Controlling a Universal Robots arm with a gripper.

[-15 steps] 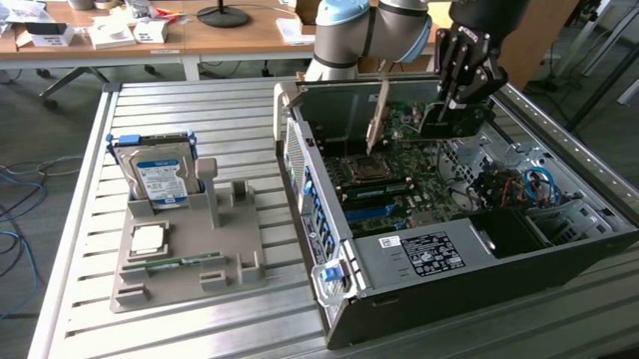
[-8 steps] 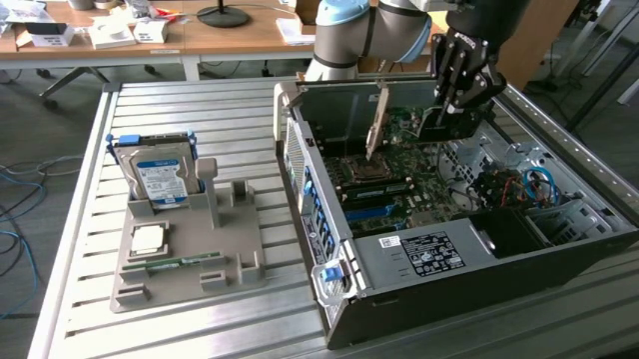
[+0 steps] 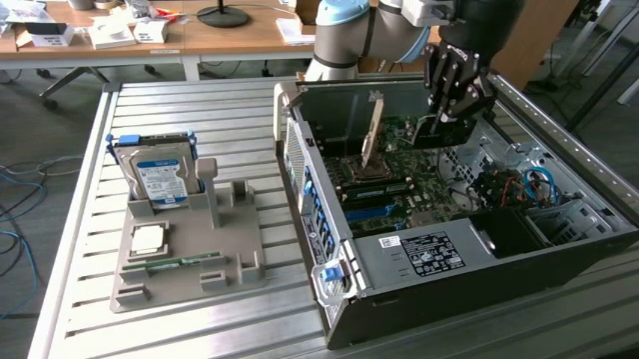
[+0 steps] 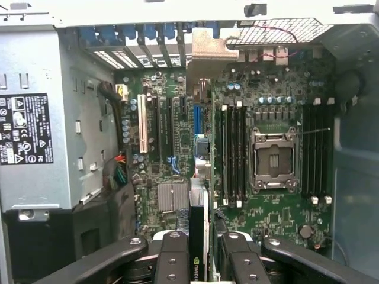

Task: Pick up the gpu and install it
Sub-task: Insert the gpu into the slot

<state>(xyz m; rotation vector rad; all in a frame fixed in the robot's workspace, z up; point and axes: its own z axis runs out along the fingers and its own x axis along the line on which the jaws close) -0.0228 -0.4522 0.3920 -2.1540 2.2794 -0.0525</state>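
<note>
My gripper point(image 3: 447, 120) reaches down into the open computer case point(image 3: 599, 232) and is shut on the gpu point(image 4: 198, 231). In the wrist view the card shows edge-on between the black fingers point(image 4: 172, 260), running towards the case's rear slots. Its silver end bracket point(image 3: 373, 133) stands tilted above the motherboard point(image 3: 399, 198). The same bracket point(image 4: 207, 56) hangs short of the blue slot clips point(image 4: 142, 32). The card hovers over the expansion slots point(image 4: 169, 130), beside the memory banks point(image 4: 232, 154), and whether its lower edge touches a slot is hidden.
A grey fixture point(image 3: 235, 262) at the exterior view's left holds an upright hard drive with a blue label point(image 3: 160, 176), a processor chip point(image 3: 148, 238) and a green memory stick point(image 3: 182, 261). Inside the case are the power supply point(image 3: 429, 250) and an empty processor socket point(image 4: 273, 161).
</note>
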